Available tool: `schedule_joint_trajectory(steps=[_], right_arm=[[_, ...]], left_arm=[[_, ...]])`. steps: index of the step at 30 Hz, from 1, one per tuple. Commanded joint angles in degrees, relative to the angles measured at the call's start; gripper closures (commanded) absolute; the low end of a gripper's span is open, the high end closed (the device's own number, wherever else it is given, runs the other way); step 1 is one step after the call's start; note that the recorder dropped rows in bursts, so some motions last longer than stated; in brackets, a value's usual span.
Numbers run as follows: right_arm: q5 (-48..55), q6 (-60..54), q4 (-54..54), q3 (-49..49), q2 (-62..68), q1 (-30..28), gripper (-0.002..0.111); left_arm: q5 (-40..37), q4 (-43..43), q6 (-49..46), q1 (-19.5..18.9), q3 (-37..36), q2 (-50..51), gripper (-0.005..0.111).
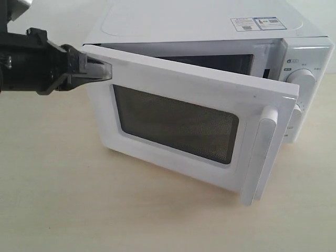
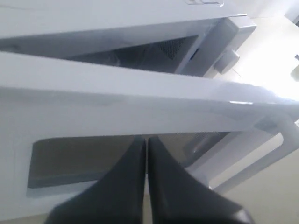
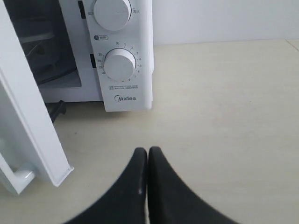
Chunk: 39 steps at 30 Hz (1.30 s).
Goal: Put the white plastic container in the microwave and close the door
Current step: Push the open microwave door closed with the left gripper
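The white Midea microwave [image 1: 210, 26] stands at the back of the pale table, its two round dials [image 3: 120, 64] facing me in the right wrist view. The door [image 1: 173, 89] with its dark mesh window [image 1: 176, 123] and white bar handle [image 1: 262, 157] hangs partly ajar. My left gripper [image 1: 107, 69] is shut, its tips pressed against the door's outer face near the hinge-side top corner; in its wrist view the gripper [image 2: 146, 140] shows in front of the window. My right gripper [image 3: 147, 150] is shut and empty above the table, in front of the dial panel. The white plastic container is hidden.
The bare wooden tabletop [image 1: 79, 210] stretches in front of and to the left of the microwave. A white wall [image 3: 224, 18] stands behind. The door's free edge [image 3: 46, 158] juts out near my right gripper.
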State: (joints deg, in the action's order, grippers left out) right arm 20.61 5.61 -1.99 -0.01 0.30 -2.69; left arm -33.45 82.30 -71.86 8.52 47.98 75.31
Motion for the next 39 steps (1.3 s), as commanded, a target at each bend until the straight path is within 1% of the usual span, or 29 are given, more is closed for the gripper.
schedule_joint_trajectory(steps=[1, 3, 6, 8, 11, 12, 14, 16, 18, 21, 24, 28, 35, 37, 38, 39], right_arm=[[-0.2, 0.1, 0.0, 0.0, -0.3, -0.2, 0.108], [-0.2, 0.1, 0.0, 0.0, -0.3, -0.2, 0.108], [-0.2, 0.1, 0.0, 0.0, -0.3, -0.2, 0.108], [-0.2, 0.1, 0.0, 0.0, -0.3, -0.2, 0.108], [-0.2, 0.1, 0.0, 0.0, -0.3, -0.2, 0.108], [-0.2, 0.1, 0.0, 0.0, -0.3, -0.2, 0.108], [-0.2, 0.1, 0.0, 0.0, -0.3, -0.2, 0.108], [-0.2, 0.1, 0.0, 0.0, -0.3, -0.2, 0.108], [-0.2, 0.1, 0.0, 0.0, -0.3, -0.2, 0.108], [-0.2, 0.1, 0.0, 0.0, -0.3, -0.2, 0.108], [-0.2, 0.1, 0.0, 0.0, -0.3, -0.2, 0.108], [-0.2, 0.1, 0.0, 0.0, -0.3, -0.2, 0.108], [-0.2, 0.1, 0.0, 0.0, -0.3, -0.2, 0.108], [-0.2, 0.1, 0.0, 0.0, -0.3, -0.2, 0.108], [-0.2, 0.1, 0.0, 0.0, -0.3, -0.2, 0.108], [-0.2, 0.1, 0.0, 0.0, -0.3, -0.2, 0.108]], left_arm=[[4.3, 1.4, -1.0, 0.2, 2.2, 0.1, 0.103], [3.3, 1.4, -1.0, 0.2, 2.5, 0.5, 0.103], [-3.3, 0.8, -1.4, 0.2, 2.5, 1.7, 0.103], [-5.8, 0.0, -3.0, 0.2, 2.5, 3.3, 0.103], [-5.6, 0.4, -2.9, 0.2, 2.5, 6.0, 0.103], [-5.6, 3.0, -4.1, 0.2, 2.5, 8.2, 0.103], [-6.0, 5.2, -6.1, 0.2, 2.5, 9.9, 0.103], [-5.0, 6.9, -9.0, 1.0, 2.6, 11.4, 0.103], [-2.8, 7.0, -10.5, 2.7, 4.2, 13.5, 0.103], [-2.3, 7.0, -11.3, 4.7, 7.0, 15.4, 0.103], [-0.5, 7.0, -11.3, 7.9, 11.8, 18.5, 0.103], [1.9, 7.5, -11.2, 8.7, 13.4, 19.0, 0.103], [-4.7, 6.6, -11.2, 8.7, 13.4, 18.0, 0.103], [-5.5, 4.1, -11.2, 8.7, 13.4, 17.5, 0.103], [-5.7, 0.5, -9.6, 8.7, 13.4, 16.4, 0.103], [-5.7, -1.3, -7.8, 8.7, 13.4, 15.8, 0.103]])
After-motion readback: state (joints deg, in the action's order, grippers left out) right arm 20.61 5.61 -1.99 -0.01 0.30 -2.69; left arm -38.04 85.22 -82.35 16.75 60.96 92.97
